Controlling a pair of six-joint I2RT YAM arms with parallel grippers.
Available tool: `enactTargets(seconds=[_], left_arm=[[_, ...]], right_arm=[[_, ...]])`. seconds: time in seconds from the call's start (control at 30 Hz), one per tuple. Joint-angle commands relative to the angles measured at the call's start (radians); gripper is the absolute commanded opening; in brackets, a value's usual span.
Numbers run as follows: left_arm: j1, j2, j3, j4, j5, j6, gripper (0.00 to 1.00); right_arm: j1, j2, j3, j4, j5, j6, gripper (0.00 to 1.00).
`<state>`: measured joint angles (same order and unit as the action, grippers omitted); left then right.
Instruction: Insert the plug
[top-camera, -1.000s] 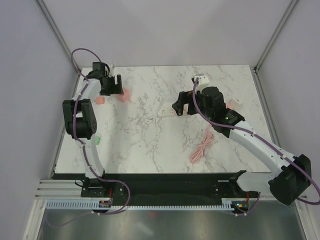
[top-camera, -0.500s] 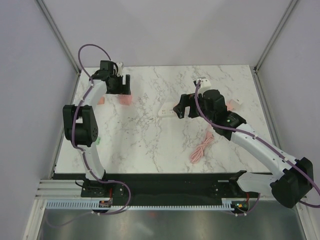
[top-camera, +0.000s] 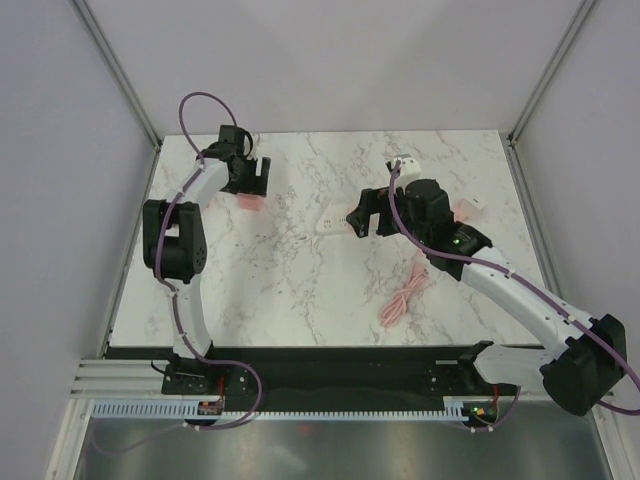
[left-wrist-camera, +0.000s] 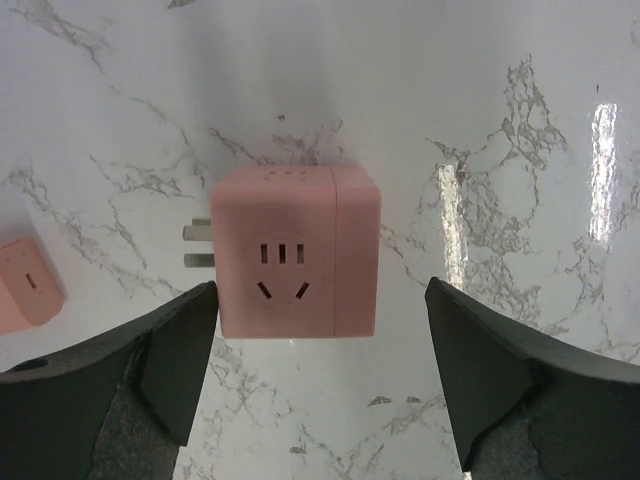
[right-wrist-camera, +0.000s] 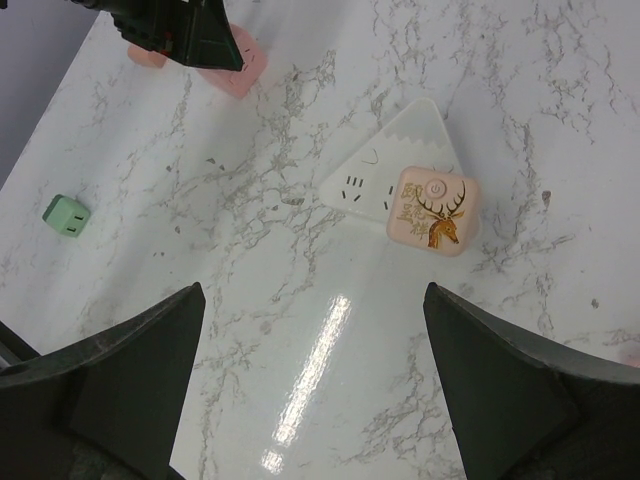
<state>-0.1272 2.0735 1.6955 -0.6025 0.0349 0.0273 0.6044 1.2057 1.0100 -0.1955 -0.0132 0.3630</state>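
We've got the left pincer (left-wrist-camera: 318, 348) wide open right over the pink cube plug (left-wrist-camera: 295, 250), prongs lying along its closing line, right pincer (right-wrist-camera: 312, 340) equally open but well apart.

Two arms: the left arm (top-camera: 172, 245) and the right arm (top-camera: 510, 290). One pink cube socket (left-wrist-camera: 295, 265). One smaller pink adapter (left-wrist-camera: 25, 282). One green plug (right-wrist-camera: 68, 217). One white strip (right-wrist-camera: 375, 165), triangular, carrying one deer-printed block (right-wrist-camera: 432, 213). One coiled pink cable (top-camera: 403, 297). One desk (top-camera: 300, 280).
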Motion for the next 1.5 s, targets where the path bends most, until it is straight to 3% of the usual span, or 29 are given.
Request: enactTargets(seconds=[0.0,0.07,0.13,0.17,0.2,0.33,0.37,0.47,0.57,0.73,0.77,0.87,0.97,1.07,1.23,1.47], left_arm=[[-0.02,0.049,0.081,-0.006,-0.032,0.029,0.91],[-0.025,0.072,0.107,-0.02,-0.032,0.028,0.88],[-0.028,0.076,0.11,-0.023,-0.033,0.023,0.76],[-0.032,0.07,0.112,-0.029,-0.033,0.02,0.69],[-0.034,0.065,0.11,-0.032,-0.032,0.011,0.51],[-0.049,-0.01,0.084,-0.036,-0.026,-0.055,0.24],[-0.049,-0.057,0.075,-0.033,0.029,-0.079,0.15],[-0.049,-0.145,0.006,0.038,0.173,-0.194,0.04],[-0.049,-0.288,-0.132,0.202,0.329,-0.364,0.02],[-0.058,-0.521,-0.421,0.51,0.468,-0.772,0.02],[-0.058,-0.551,-0.462,0.606,0.485,-0.891,0.02],[-0.071,-0.63,-0.578,0.795,0.493,-1.051,0.02],[-0.089,-0.677,-0.645,0.878,0.5,-1.235,0.02],[-0.097,-0.716,-0.71,0.979,0.508,-1.387,0.02],[-0.133,-0.78,-0.741,1.009,0.465,-1.454,0.02],[-0.16,-0.86,-0.793,1.003,0.424,-1.515,0.02]], right_arm=[[0.0,0.003,0.024,0.019,0.001,-0.012,0.98],[0.0,0.006,0.022,0.019,0.002,-0.013,0.98],[0.0,0.008,0.019,0.018,0.007,-0.012,0.98],[0.0,0.009,0.018,0.019,0.007,-0.01,0.98],[0.0,0.011,0.018,0.019,0.007,-0.01,0.98],[0.0,0.032,0.022,0.019,0.042,0.031,0.98],[0.0,0.034,0.024,0.022,0.077,0.049,0.98],[0.0,0.032,0.007,0.072,0.12,0.122,0.98],[0.003,0.061,0.015,0.114,0.13,0.142,0.98],[0.067,0.13,0.018,0.221,0.173,0.056,0.98],[0.078,0.133,-0.005,0.296,0.183,0.051,0.98],[0.129,0.126,-0.074,0.515,0.2,0.016,0.98],[0.196,0.12,-0.132,0.736,0.263,-0.062,0.98],[0.25,0.167,-0.133,0.852,0.289,-0.137,0.98],[0.287,0.225,-0.117,0.982,0.308,-0.179,0.98],[0.347,0.298,-0.036,1.005,0.45,-0.272,0.98]])
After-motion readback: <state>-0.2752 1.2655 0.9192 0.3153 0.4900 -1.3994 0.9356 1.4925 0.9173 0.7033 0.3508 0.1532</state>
